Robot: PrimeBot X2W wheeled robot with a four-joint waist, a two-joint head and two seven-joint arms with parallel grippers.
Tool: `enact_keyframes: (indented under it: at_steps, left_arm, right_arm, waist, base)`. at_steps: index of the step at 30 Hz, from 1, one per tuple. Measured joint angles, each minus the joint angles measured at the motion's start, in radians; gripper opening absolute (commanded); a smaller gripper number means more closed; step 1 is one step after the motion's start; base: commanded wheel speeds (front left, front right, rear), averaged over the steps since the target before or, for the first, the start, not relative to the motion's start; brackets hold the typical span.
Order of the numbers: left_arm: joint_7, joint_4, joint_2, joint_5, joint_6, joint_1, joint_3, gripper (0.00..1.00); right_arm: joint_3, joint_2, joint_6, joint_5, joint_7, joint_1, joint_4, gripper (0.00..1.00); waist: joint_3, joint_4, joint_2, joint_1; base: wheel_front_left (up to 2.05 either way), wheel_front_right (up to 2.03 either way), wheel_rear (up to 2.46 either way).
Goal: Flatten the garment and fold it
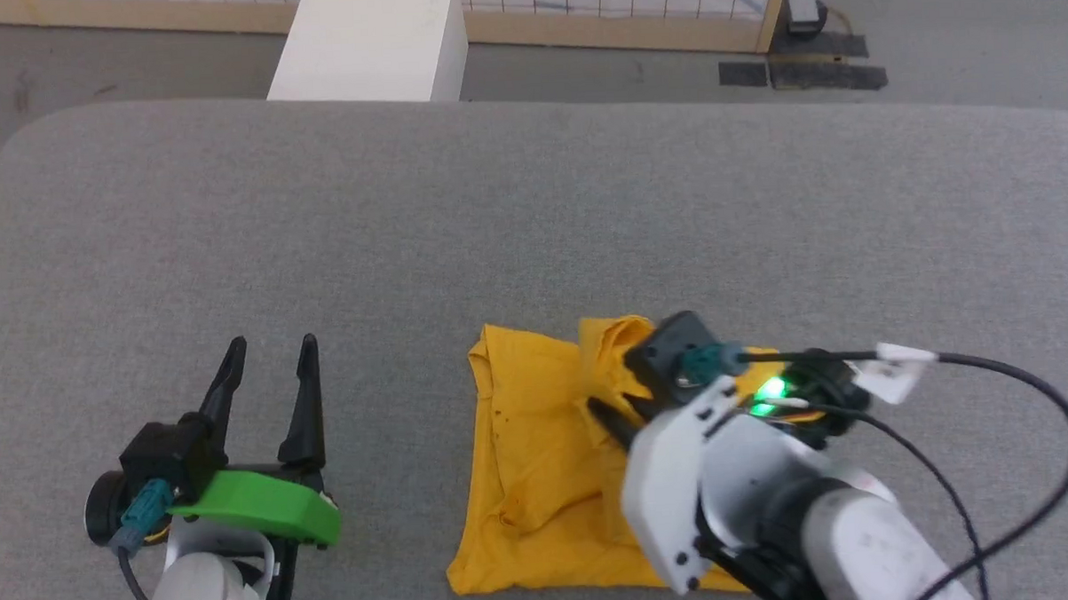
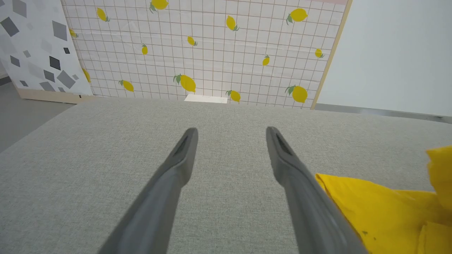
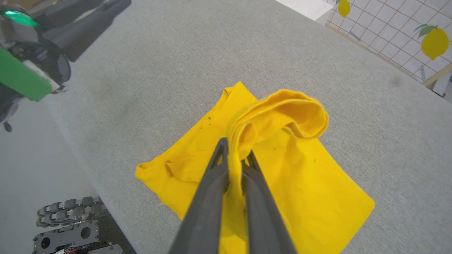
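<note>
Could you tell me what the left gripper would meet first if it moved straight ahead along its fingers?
Likely only the bare grey surface; the open left gripper points past the garment, which lies off to its right. Depth is unclear.

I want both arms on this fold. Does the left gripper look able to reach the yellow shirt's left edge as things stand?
Probably yes: the left gripper is open, and only bare grey surface lies between it and the garment. The right gripper pinches a raised fold.
</note>
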Motion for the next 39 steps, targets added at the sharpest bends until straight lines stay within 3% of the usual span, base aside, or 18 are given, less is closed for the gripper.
enact_keyframes:
  at_steps: [13,14,15,16,21,26,33,39]
  left_arm:
    - [0.0,0.013,-0.02,0.002,-0.008,-0.061,-0.013,1.0]
    - [0.0,0.014,-0.021,0.002,-0.008,-0.062,-0.013,1.0]
    - [0.0,0.016,-0.021,0.002,-0.008,-0.063,-0.013,1.0]
    - [0.0,0.017,-0.022,0.002,-0.008,-0.063,-0.013,1.0]
    - [0.0,0.026,-0.025,0.002,-0.008,-0.063,-0.007,1.0]
    - [0.0,0.036,-0.024,0.004,-0.008,-0.061,-0.004,1.0]
    - [0.0,0.04,-0.021,0.004,-0.008,-0.025,0.005,1.0]
    - [0.0,0.037,-0.019,0.004,-0.008,0.008,0.009,1.0]
  right_arm:
    - [0.172,0.0,0.0,0.153,-0.141,-0.22,0.435,0.0]
    - [0.175,0.0,0.0,0.163,-0.145,-0.228,0.456,0.06]
    - [0.179,0.0,0.0,0.173,-0.149,-0.235,0.477,0.4]
    - [0.187,-0.001,0.0,0.187,-0.15,-0.241,0.494,1.0]
    - [0.211,0.0,0.0,0.253,-0.213,-0.252,0.504,1.0]
    - [0.163,0.0,0.0,0.331,-0.442,-0.251,0.398,1.0]
    - [-0.08,0.001,0.0,0.267,-0.802,-0.108,0.247,1.0]
    - [-0.307,0.0,0.0,0.224,-0.871,0.125,0.208,1.0]
  waist:
    - [0.085,0.053,0.0,0.0]
    - [0.089,0.055,0.0,0.0001]
    - [0.093,0.058,0.0,0.0001]
    - [0.096,0.06,0.0,0.0001]
    - [0.092,0.058,0.0,0.0001]
    - [0.062,0.046,0.0,0.0001]
    - [0.002,0.021,0.0,0.0]
    - [-0.044,-0.008,0.0,-0.0001]
  base:
    - [0.0,0.0,0.0]
    - [0.0,0.0,0.0]
    - [0.0,0.0,0.0]
    - [0.0,0.0,0.0]
    - [0.0,0.0,0.0]
    - [0.0,0.0,0.0]
    - [0.0,0.0,0.0]
    - [0.0,0.0,0.0]
